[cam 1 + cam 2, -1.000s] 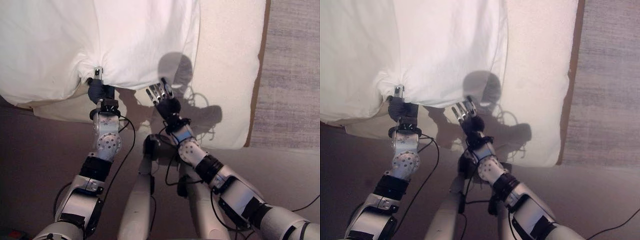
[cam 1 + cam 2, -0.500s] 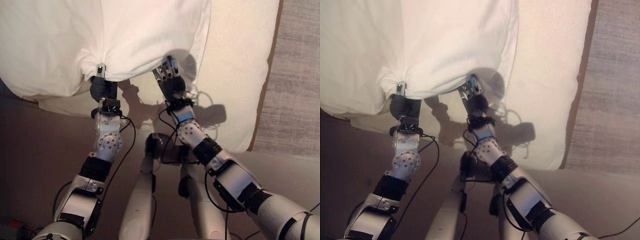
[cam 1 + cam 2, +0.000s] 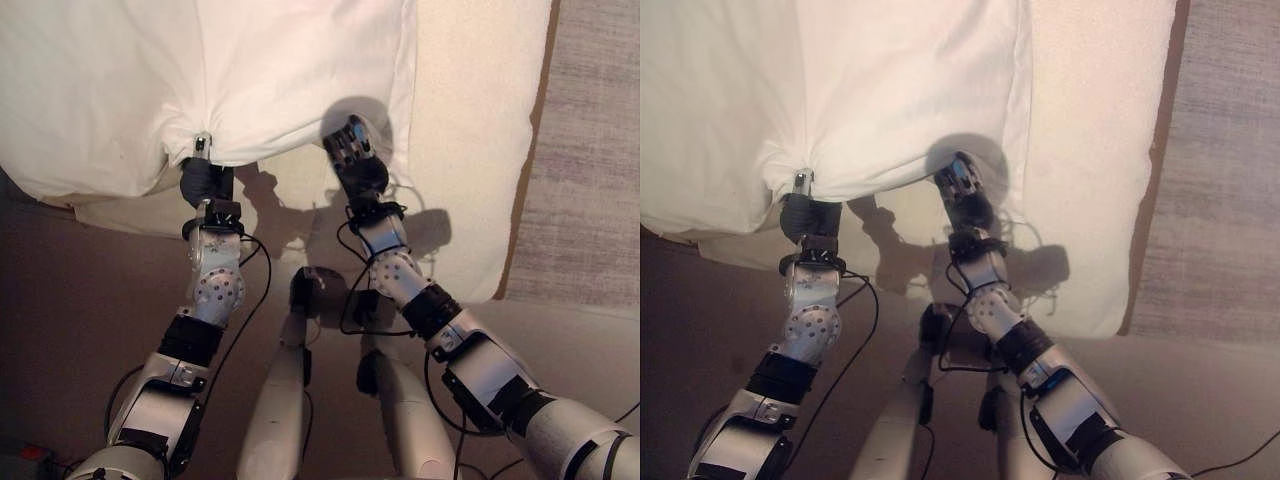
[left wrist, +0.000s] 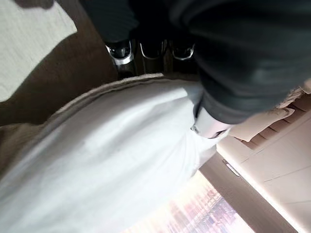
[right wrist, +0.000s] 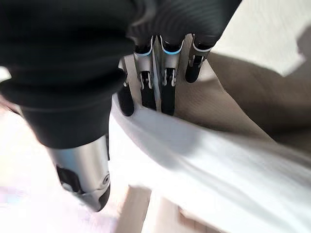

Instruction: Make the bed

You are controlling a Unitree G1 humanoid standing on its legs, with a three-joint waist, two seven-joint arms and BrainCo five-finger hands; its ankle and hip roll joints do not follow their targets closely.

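Left eye view: only the left (image 3: pixel 203 182) hand pinches the sheet's (image 3: pixel 180 70) edge, fingertips hidden.

white duvet (image 3: pixel 200 80): cut off by the top and left edges in both eye views. mattress (image 3: pixel 470 150): far end out of view. left hand (image 3: pixel 203 180): fingertips hidden under the bunched duvet edge. rug (image 3: pixel 590 150): cut off at right.
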